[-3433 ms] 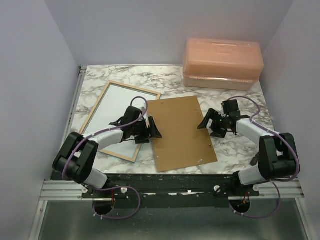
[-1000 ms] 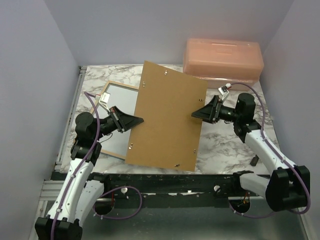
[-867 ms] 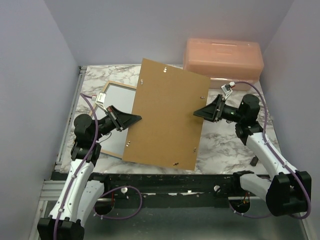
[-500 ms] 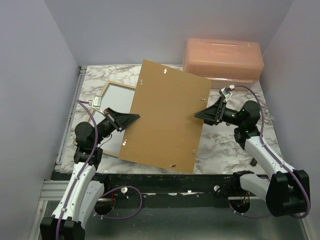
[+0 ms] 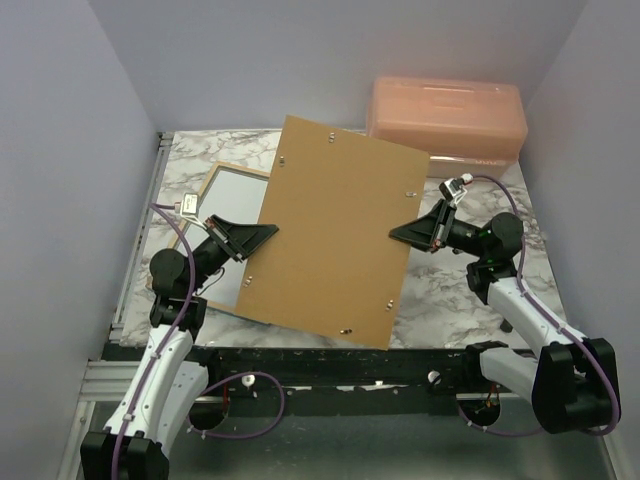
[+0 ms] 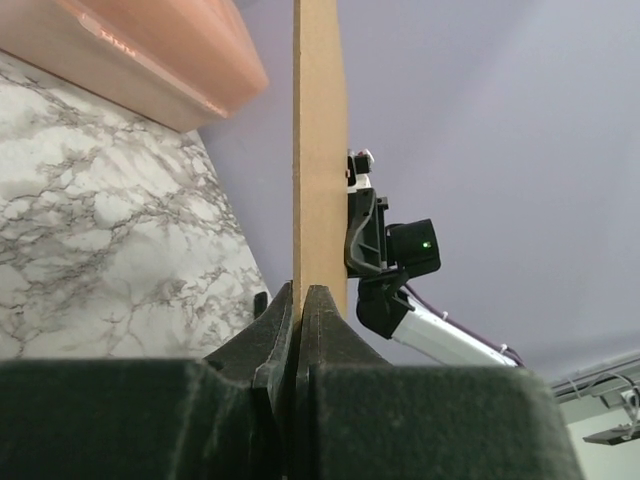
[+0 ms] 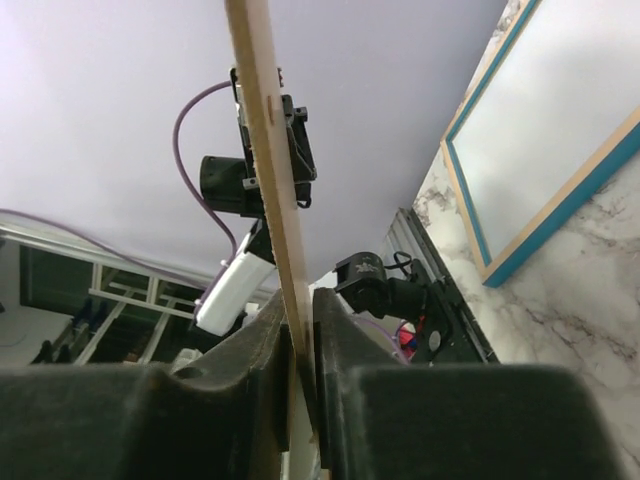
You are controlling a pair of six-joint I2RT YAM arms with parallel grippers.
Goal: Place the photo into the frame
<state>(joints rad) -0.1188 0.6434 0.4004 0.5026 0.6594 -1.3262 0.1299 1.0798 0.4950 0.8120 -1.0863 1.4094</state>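
A brown hardboard backing sheet (image 5: 330,230) hangs tilted above the marble table, held at both side edges. My left gripper (image 5: 265,232) is shut on its left edge; in the left wrist view the sheet (image 6: 318,150) stands edge-on between the closed fingers (image 6: 300,295). My right gripper (image 5: 398,235) pinches the right edge, and its wrist view shows the sheet (image 7: 265,150) clamped between the jaws (image 7: 300,320). The frame (image 5: 240,168) lies flat at the left, partly under the sheet, with a pale panel filling it; its blue and wood rim (image 7: 565,200) shows below. The photo is out of view.
A peach plastic box (image 5: 445,115) stands at the back right of the table, also seen in the left wrist view (image 6: 150,50). Grey walls close in on both sides. Bare marble (image 5: 450,290) shows at the front right.
The backing sheet, first flat on the table, is now lifted and tilted. Over the last second my right gripper stayed at its right edge, and the sheet barely moved.
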